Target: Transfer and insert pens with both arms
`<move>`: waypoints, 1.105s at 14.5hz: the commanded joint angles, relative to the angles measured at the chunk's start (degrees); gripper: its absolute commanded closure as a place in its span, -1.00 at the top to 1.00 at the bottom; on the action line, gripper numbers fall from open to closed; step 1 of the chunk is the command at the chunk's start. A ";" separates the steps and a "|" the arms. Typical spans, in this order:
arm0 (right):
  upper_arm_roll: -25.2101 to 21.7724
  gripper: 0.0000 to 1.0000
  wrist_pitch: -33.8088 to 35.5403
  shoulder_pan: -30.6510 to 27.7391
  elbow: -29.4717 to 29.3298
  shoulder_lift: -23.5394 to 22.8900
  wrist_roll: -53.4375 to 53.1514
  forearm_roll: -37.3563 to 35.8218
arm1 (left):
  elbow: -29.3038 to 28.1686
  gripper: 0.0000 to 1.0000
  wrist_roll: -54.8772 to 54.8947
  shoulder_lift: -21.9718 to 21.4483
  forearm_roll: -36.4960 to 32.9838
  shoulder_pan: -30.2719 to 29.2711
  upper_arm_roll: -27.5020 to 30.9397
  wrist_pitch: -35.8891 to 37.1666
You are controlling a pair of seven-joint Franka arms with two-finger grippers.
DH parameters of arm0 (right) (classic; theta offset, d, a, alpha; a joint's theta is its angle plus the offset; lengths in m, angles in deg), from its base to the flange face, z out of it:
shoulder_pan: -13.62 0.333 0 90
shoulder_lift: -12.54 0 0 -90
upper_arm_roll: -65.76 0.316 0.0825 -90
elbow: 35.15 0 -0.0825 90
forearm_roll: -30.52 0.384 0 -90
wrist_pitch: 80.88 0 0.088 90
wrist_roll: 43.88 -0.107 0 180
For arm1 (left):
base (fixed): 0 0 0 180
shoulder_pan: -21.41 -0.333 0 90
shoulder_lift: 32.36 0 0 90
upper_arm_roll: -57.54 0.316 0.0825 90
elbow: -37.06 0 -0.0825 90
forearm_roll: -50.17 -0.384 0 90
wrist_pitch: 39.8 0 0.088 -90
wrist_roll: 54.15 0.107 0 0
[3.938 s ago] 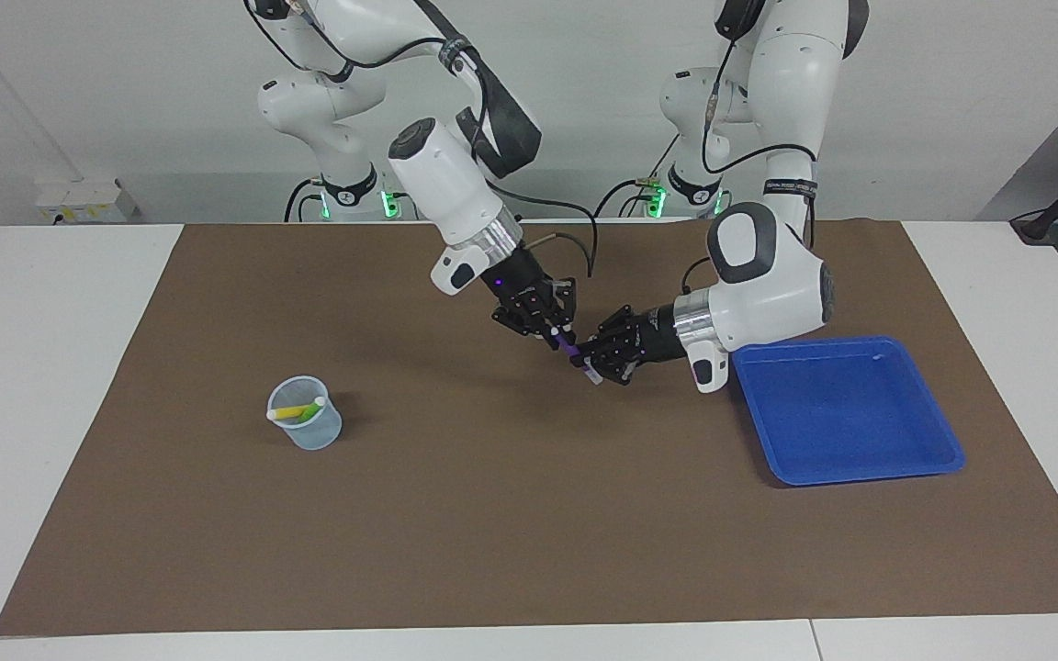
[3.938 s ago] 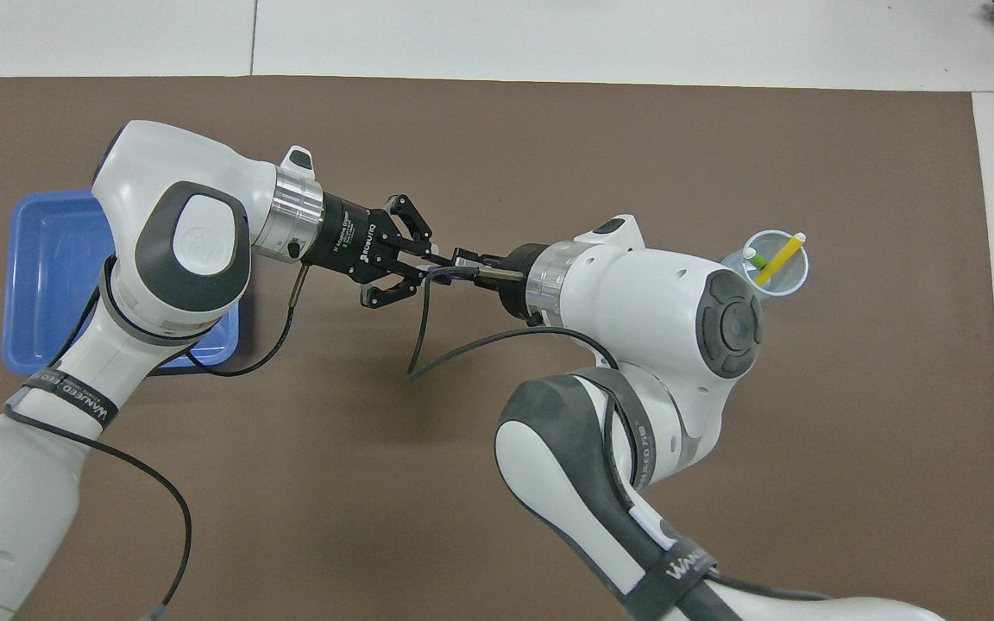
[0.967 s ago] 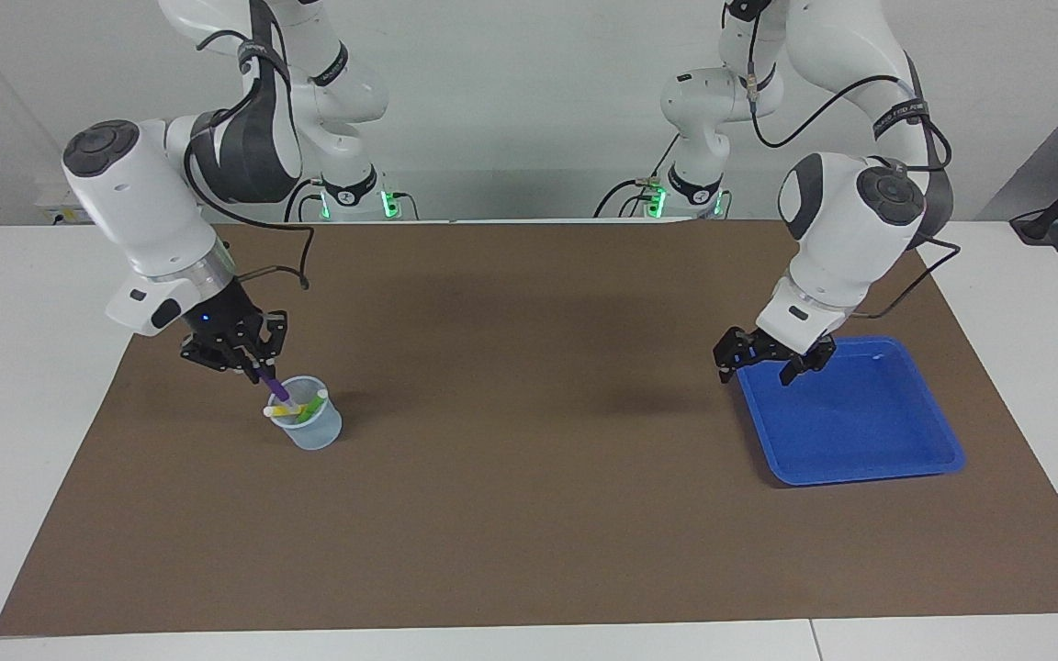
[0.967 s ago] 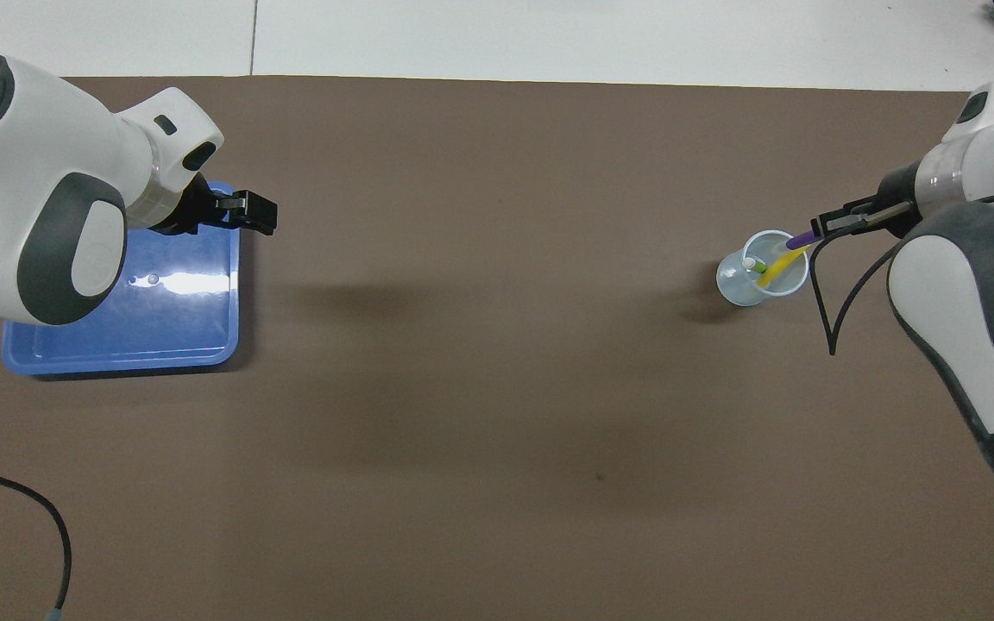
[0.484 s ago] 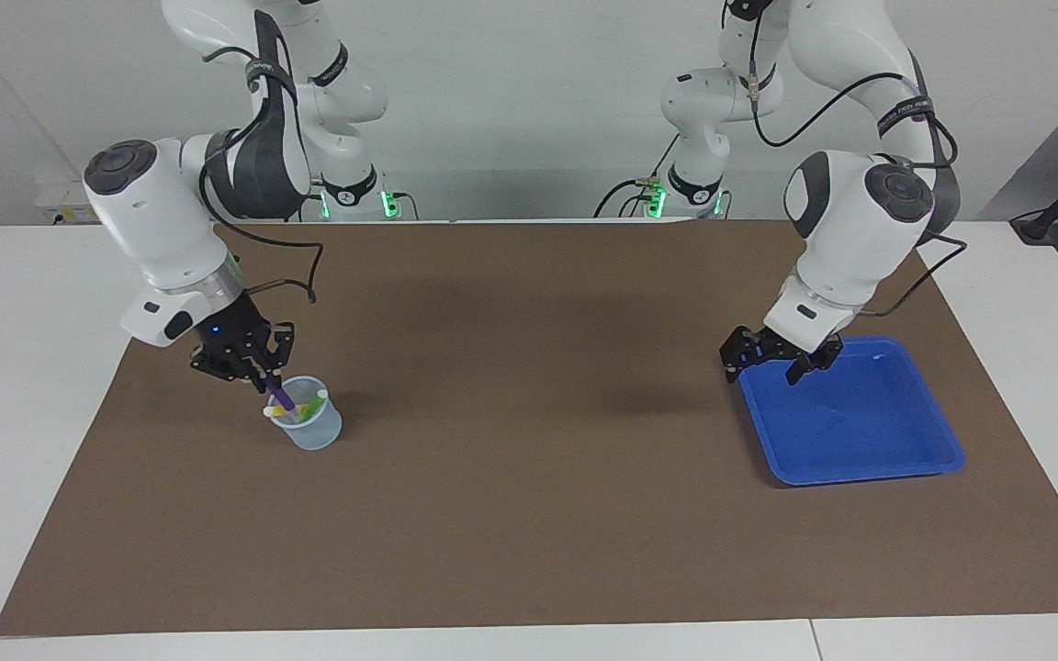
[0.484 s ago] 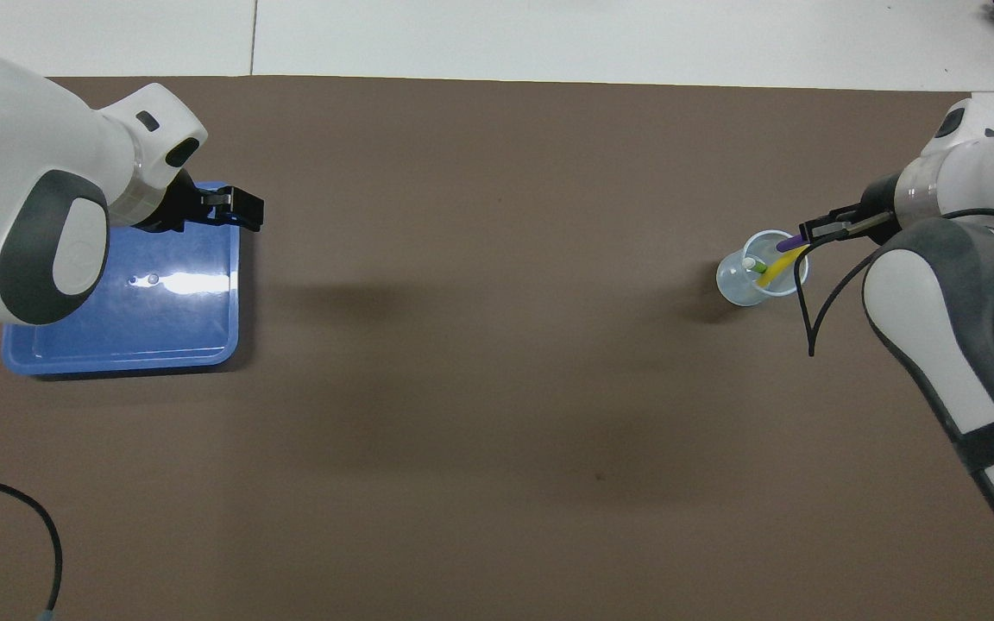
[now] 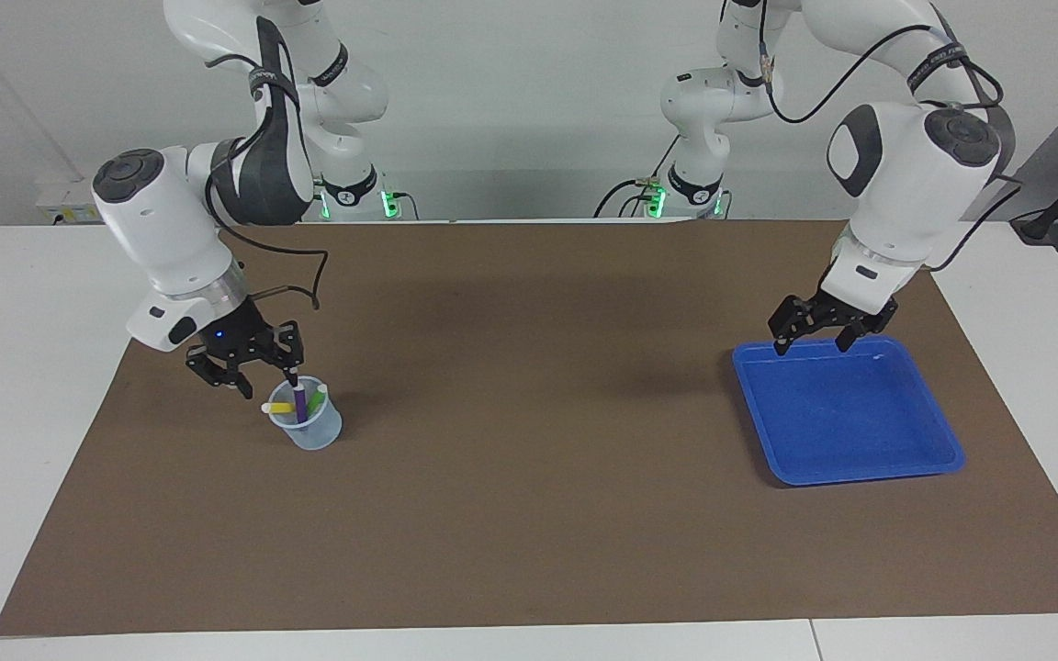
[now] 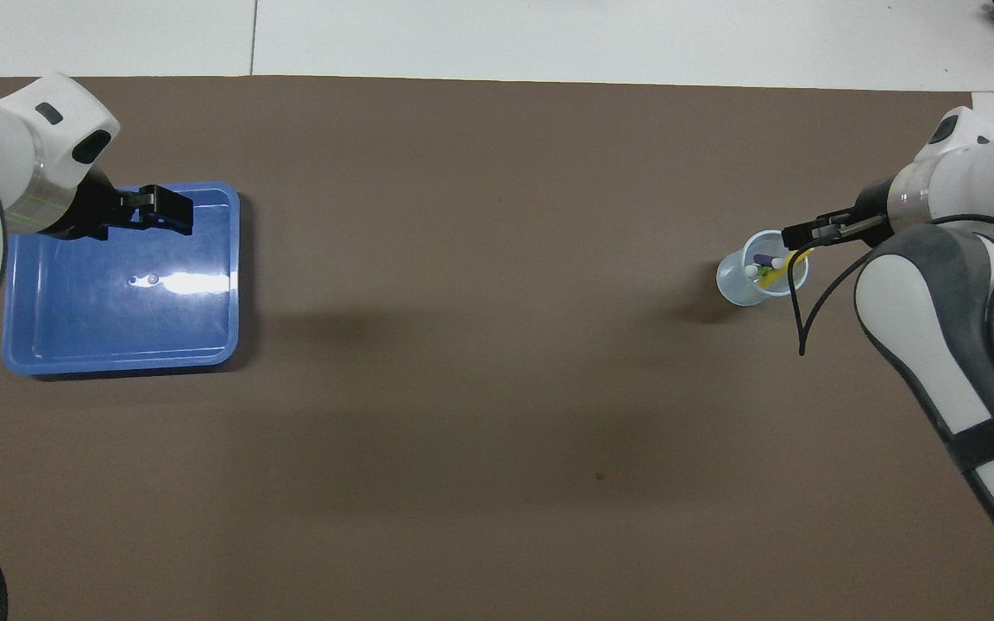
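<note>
A clear plastic cup (image 7: 316,433) stands on the brown mat toward the right arm's end of the table. The purple pen (image 7: 299,406) stands in it, with the yellow pen (image 7: 280,408) and the green pen (image 7: 318,401). My right gripper (image 7: 268,384) is open just above the cup's rim, and one fingertip (image 7: 292,377) is close to the purple pen's top. The overhead view shows the cup (image 8: 732,285), the purple pen (image 8: 764,259) and the right gripper (image 8: 799,233) too. My left gripper (image 7: 810,345) is open and empty over the half of the blue tray (image 7: 850,418) farther from the robots.
The blue tray (image 8: 117,332) lies toward the left arm's end of the mat and holds no pens. The brown mat (image 7: 529,477) covers most of the white table. A black cable (image 8: 799,302) hangs from the right wrist beside the cup.
The right gripper has opened and let go of the purple pen, which now stands in the cup. The left gripper has moved over the tray toward the left arm's end.
</note>
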 commanded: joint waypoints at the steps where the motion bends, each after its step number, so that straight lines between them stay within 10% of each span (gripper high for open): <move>1: 0.50 1.00 1.39 -0.30 0.03 1.28 -2.29 -1.03 | -0.56 1.00 0.08 -5.00 -1.08 1.72 1.92 5.45; 16: 0.33 1.00 22.40 -0.91 -0.86 15.25 -3.26 -1.03 | -0.56 1.00 -0.09 -10.29 -2.22 -2.06 1.21 12.41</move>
